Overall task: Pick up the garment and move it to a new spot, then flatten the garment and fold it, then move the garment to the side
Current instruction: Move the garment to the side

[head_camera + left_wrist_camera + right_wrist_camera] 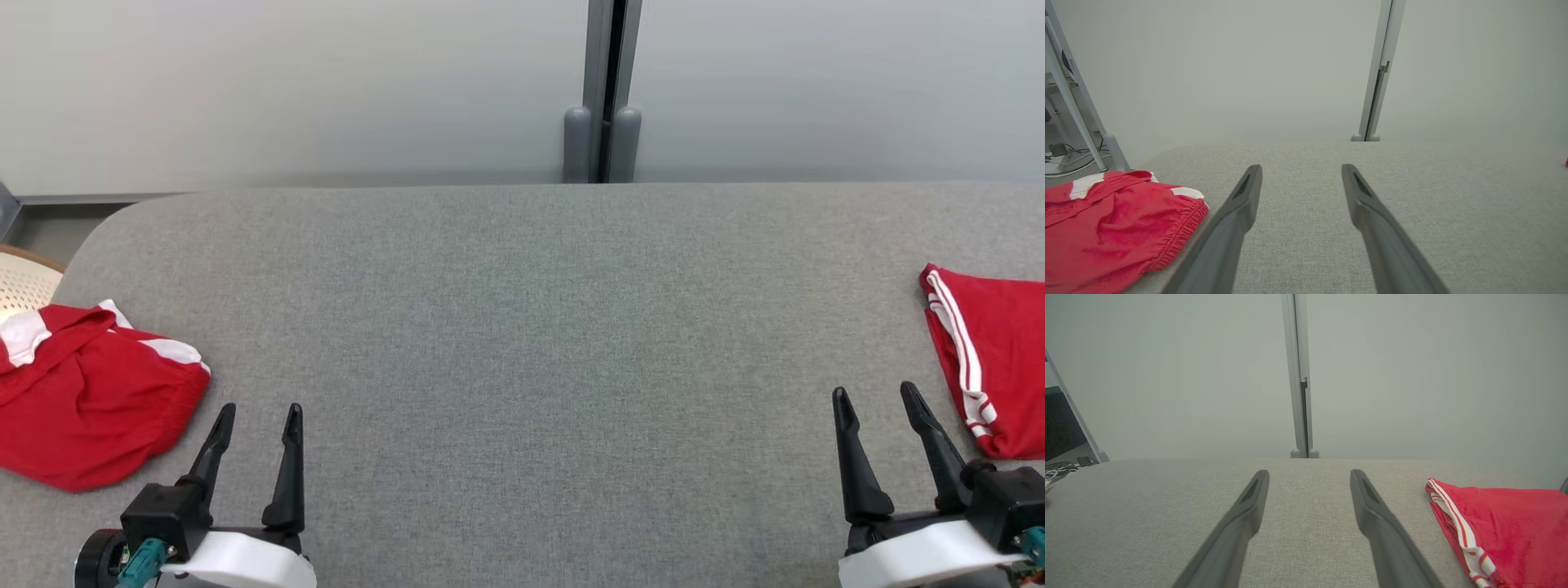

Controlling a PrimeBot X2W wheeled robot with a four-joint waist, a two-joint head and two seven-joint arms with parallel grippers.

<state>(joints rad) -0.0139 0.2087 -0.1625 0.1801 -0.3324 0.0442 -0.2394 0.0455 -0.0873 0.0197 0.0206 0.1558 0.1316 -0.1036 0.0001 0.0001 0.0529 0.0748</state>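
Both jaws spread wide, holding nothing: my left gripper (260,408) and right gripper (874,390) sit over the grey table (522,310). Crumpled red garment (82,400) lies just beside my left; folded red garment (1000,367) beside my right.

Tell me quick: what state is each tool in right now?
Left tool: open, holding nothing.
Right tool: open, holding nothing.

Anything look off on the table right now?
Only the crumpled red garment at the left end of the table: bunched and wrinkled, not flat. The folded red garment at the right lies neat. Left pincer and right pincer are open, empty.
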